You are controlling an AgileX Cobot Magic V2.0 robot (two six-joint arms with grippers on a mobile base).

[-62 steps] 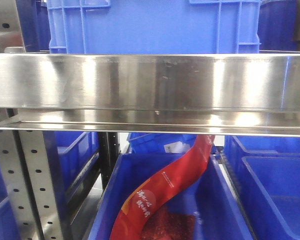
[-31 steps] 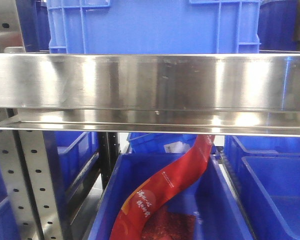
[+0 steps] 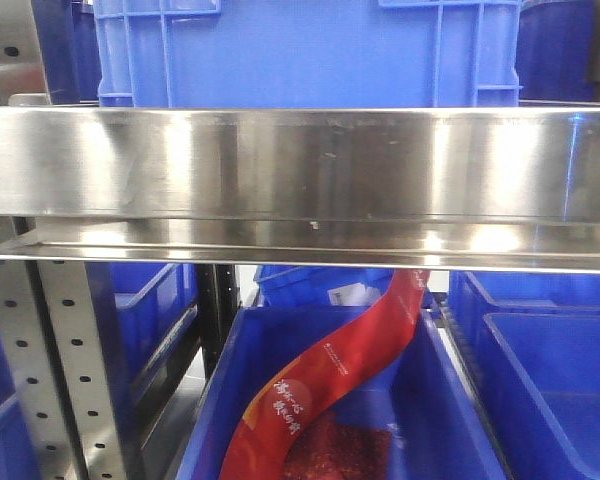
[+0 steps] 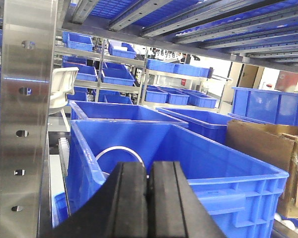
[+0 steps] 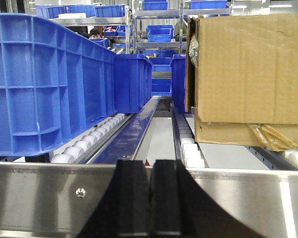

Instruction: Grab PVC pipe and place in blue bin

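Left hand [image 4: 148,198] and right hand [image 5: 150,198], fingers pressed together.

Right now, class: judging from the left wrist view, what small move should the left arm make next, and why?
Probably open the left gripper and ease it forward over the blue bin. Its fingers are pressed together, holding nothing, and a white curved piece, possibly the PVC pipe, shows inside the bin just ahead.

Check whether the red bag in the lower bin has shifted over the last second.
No. The red bag keeps the same curve and position against the steel shelf rail above it and the blue bin holding it.
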